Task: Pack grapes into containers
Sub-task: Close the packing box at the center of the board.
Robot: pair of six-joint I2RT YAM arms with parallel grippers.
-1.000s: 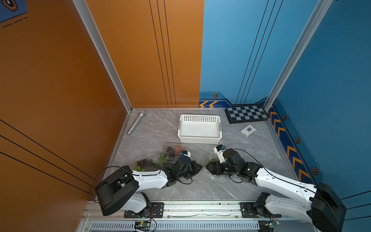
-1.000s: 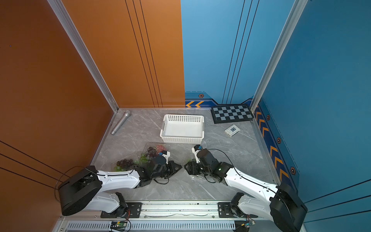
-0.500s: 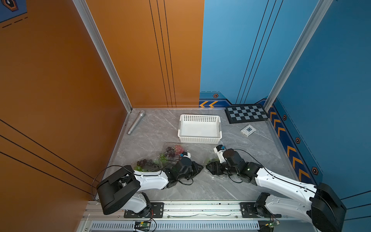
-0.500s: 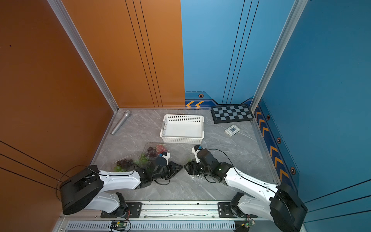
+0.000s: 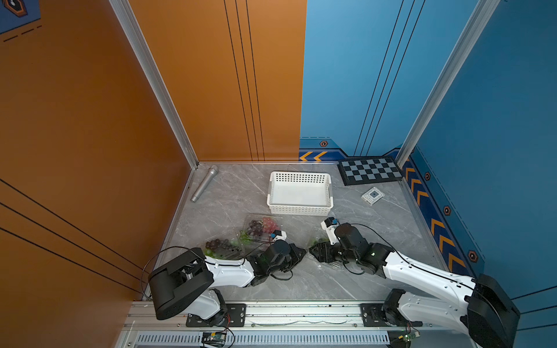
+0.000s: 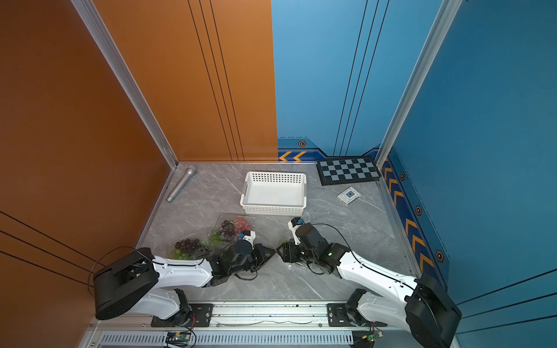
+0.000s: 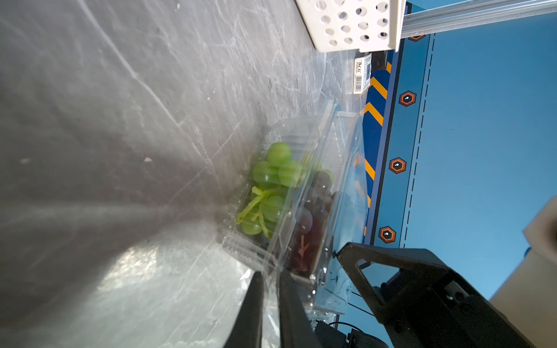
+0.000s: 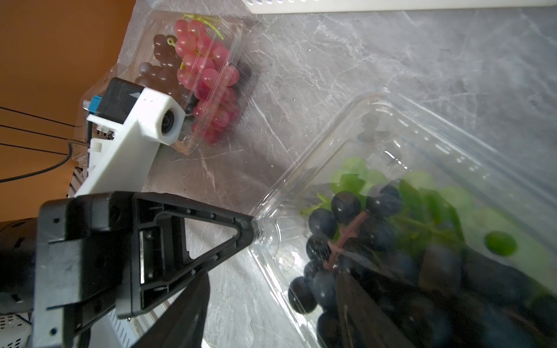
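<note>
A corner of the box (image 8: 304, 168) rim is pinched between the pressed-together fingers of the left claw (image 7: 271, 275); whether tray lip or lid is held cannot be told through the clear plastic. The right claw (image 5: 313, 252) is met almost tip to tip and is spread, with one finger outside the box wall and the other over the box; no grip by it can be made out. Dark and green grapes (image 8: 346, 206) are seen inside this box, whose lid appears partly raised, not snapped down. Pink and purple grapes (image 8: 208, 75) lie in a second box (image 8: 236, 45), and more are seen in a third box (image 5: 235, 238) beside the left arm. The basket (image 5: 300, 175) is empty, so packing is judged nearly done, with lid closing as the step in hand. Several failures are to be feared. The thin, slick rim may be lost from so narrow a pinch, and the lid would spring back. The light box may be shoved across the smooth table (image 5: 229, 199) instead of being shut, since little holds it down. A stem or berry standing proud may be caught in the seam. The claws, so close together, may be knocked against each other.
</note>
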